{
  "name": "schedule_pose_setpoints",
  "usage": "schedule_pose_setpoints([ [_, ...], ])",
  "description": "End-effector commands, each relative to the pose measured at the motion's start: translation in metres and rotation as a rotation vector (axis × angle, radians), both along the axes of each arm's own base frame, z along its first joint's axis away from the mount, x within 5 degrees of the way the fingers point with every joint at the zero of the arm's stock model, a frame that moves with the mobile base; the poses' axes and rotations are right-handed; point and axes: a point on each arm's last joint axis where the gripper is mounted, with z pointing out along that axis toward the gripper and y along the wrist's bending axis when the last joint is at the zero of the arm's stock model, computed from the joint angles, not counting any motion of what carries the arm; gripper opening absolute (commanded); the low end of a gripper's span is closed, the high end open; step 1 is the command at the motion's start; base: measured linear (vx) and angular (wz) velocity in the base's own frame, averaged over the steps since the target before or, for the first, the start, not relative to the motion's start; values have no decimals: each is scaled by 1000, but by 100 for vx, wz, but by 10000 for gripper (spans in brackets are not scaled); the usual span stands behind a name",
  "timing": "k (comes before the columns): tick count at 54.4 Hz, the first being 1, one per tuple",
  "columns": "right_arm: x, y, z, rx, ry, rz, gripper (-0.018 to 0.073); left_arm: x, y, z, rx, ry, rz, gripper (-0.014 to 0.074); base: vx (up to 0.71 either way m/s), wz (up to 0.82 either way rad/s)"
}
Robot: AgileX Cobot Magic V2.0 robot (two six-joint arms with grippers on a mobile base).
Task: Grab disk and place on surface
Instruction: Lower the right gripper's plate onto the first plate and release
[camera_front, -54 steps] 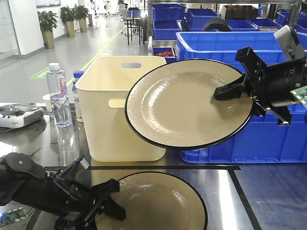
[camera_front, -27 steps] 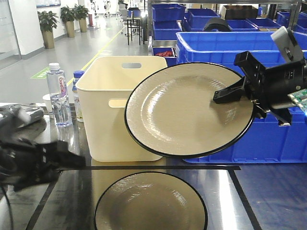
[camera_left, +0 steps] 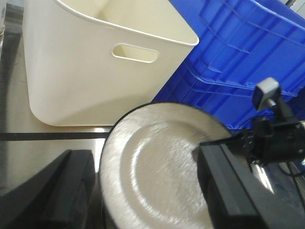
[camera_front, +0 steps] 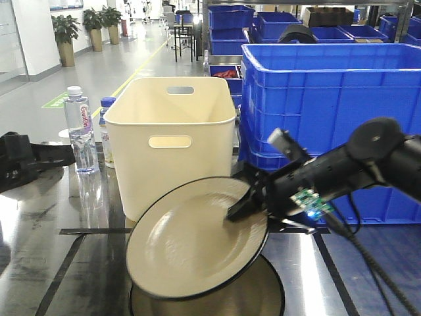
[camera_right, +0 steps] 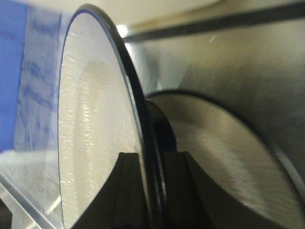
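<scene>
Status: right claw [camera_front: 238, 213] clamps tilted beige plate [camera_front: 187, 253] at 3 o'clock rim, low over second plate [camera_front: 258, 303] on desk [camera_front: 368, 276]; left claw [camera_left: 147, 195] wide open, empty; best level it, lower gently at 9 o'clock.

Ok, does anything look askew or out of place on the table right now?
Only the beige black-rimmed round plate in the right end effector: it hangs steeply tilted over a second matching plate lying flat on the dark glossy tabletop. Whether they touch is unclear. Nothing spilled or broken.
</scene>
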Motion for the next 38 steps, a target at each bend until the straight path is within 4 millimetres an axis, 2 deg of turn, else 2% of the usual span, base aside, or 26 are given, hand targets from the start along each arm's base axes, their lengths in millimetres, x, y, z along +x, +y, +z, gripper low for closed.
schedule_pose_setpoints([
  [1,-8,3,37,71,-108,-23,-8,-4,2,17,-36,-80,32,553,0,0],
  [16,-12,-2,18,-81,-52,84,3,-3,3,16,-2,-85,39,553,0,0],
  [24,-14,-6,14,-157,-39,112,54,-3,4,16,-3,-88,43,553,0,0],
  [29,-15,-10,11,-210,-36,129,125,-3,4,16,-3,-88,43,553,0,0],
  [38,-14,-15,8,-290,-60,159,332,-3,3,15,-1,-82,37,553,0,0],
])
